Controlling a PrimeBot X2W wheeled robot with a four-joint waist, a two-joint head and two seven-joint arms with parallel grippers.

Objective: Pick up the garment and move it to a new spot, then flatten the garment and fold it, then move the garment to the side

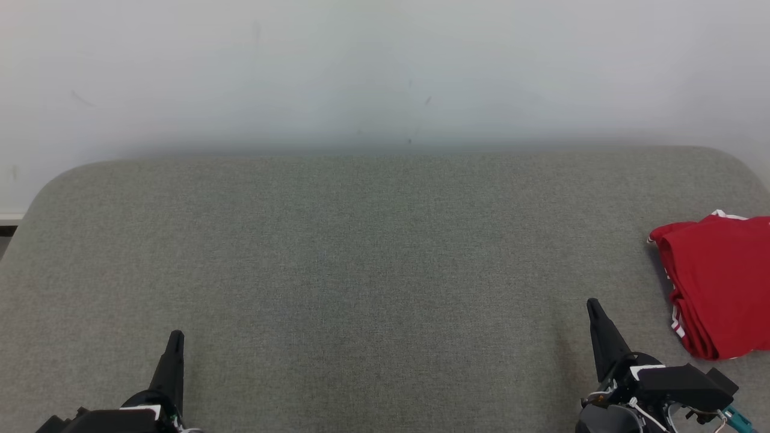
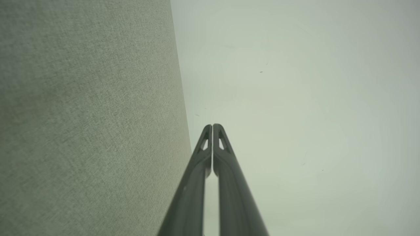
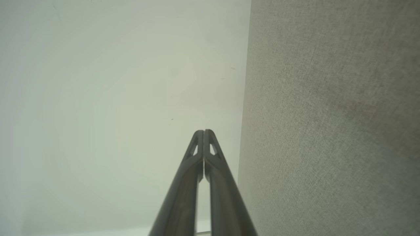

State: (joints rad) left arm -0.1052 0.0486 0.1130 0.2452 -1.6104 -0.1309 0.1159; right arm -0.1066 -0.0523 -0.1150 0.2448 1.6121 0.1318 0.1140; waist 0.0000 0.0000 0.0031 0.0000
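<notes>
A red garment (image 1: 719,285) with white trim lies folded in a compact bundle at the right edge of the grey fabric surface (image 1: 361,252), partly cut off by the head view's edge. My right gripper (image 1: 592,304) stands shut at the lower right, a short way left of the garment and apart from it. At the lower left my left gripper (image 1: 176,334) is shut with nothing in it. In each wrist view the fingertips meet, left gripper (image 2: 212,125) and right gripper (image 3: 203,131), both pointing toward the pale wall.
A pale wall (image 1: 385,66) rises behind the grey surface's rounded far edge. The surface's left corner curves off near a strip of floor (image 1: 7,224). The grey surface also shows beside the fingers in both wrist views.
</notes>
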